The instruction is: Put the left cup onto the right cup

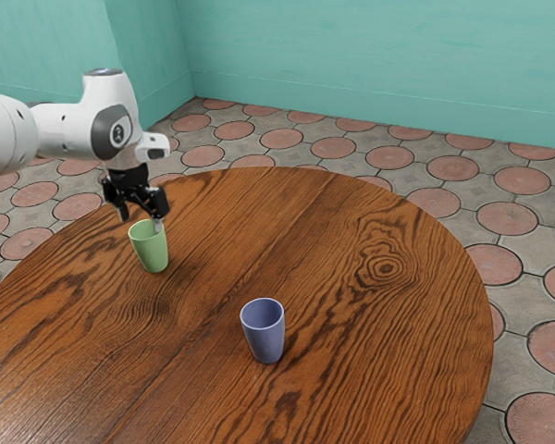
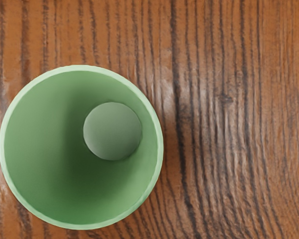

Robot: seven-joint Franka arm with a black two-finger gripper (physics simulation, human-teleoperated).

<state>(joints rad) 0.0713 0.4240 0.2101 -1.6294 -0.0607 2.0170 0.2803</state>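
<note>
while the gripper hangs spread over the green cup, the wooden table stands on tiled floor.

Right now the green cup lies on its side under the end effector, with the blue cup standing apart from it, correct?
Not quite: the green cup stands upright, mouth up, as the wrist view shows. It is under the end effector, and the blue cup stands apart.

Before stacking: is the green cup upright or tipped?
Upright: the green cup stands rim up on the table; wrist view looks into it.
</note>
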